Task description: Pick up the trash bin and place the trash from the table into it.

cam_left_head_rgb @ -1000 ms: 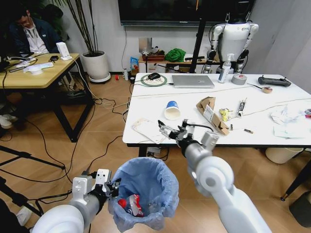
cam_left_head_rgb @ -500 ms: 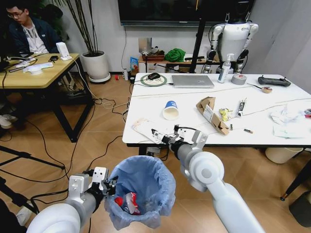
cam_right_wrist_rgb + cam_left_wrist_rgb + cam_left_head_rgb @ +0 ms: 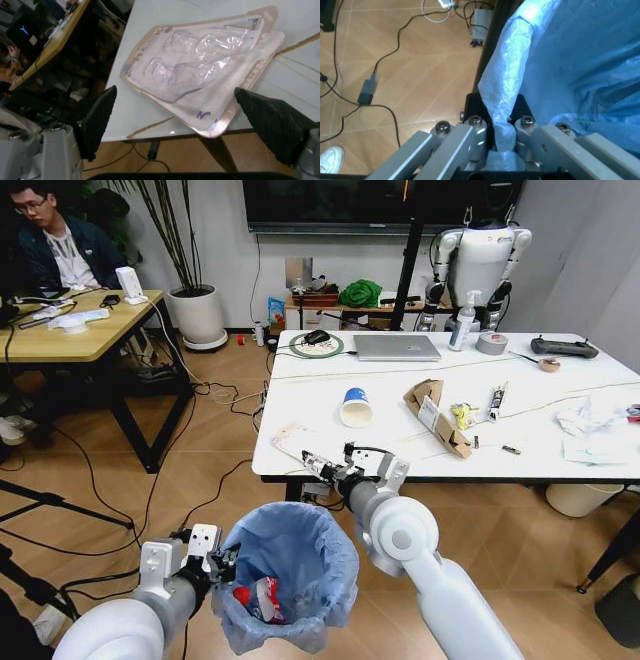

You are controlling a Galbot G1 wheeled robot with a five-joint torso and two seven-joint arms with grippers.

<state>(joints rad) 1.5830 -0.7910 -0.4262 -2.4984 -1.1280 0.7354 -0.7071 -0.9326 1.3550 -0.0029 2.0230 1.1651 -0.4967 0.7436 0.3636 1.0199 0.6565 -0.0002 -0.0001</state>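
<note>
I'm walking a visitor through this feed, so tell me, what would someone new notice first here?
Probably the trash bin with its bunched blue bag, low in front of the table, gripped at the rim by the left tool, with red-labelled litter inside. Next, the right tool spread open over a flat white packet at the table's near left corner. A blue-and-white paper cup stands farther back.
</note>
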